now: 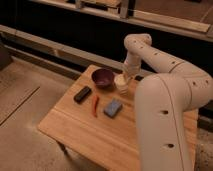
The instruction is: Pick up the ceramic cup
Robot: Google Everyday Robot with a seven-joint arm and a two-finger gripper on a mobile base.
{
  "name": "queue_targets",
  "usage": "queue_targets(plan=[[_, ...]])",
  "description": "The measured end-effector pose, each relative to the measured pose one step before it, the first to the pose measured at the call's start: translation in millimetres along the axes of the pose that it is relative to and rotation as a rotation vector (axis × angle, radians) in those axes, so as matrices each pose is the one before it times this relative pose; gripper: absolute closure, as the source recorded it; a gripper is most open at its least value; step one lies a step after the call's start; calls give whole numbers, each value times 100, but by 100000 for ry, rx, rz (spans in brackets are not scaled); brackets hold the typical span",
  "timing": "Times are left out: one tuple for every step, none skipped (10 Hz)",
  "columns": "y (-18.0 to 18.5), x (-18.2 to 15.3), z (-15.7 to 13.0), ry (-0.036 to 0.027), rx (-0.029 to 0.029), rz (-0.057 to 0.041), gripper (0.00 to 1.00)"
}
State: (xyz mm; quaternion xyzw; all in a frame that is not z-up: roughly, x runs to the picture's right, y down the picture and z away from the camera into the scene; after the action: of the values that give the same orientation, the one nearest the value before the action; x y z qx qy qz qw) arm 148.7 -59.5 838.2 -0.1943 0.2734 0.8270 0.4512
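Note:
The ceramic cup is small and cream-white. It stands on the wooden table near the far edge, just right of the dark purple bowl. My gripper comes down from the white arm directly over the cup and is right at it. The arm's end hides the cup's far side.
A black rectangular object, a red chili-like item and a blue-grey sponge lie mid-table. My large white arm segment covers the table's right side. A dark wall with a ledge runs behind.

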Motion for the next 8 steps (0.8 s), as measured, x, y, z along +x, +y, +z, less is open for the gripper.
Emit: queue_targets(plan=[[28,-146,-2687,-5138,-2484,217,100],[38,-34,-1595,-3179,-1421,-372,100],[158,171,-2022,-4173,-1824,-981,100],[192,336,-1747,-3260,-1973,-759,100],[89,324,-1381,-2694,-1477,-554,100],[-72,368,-884,-1607,-840,-154,100],[-195,631,-777,-1027,-772,45,100],[-243,351,-219,-28,-236,470,100]])
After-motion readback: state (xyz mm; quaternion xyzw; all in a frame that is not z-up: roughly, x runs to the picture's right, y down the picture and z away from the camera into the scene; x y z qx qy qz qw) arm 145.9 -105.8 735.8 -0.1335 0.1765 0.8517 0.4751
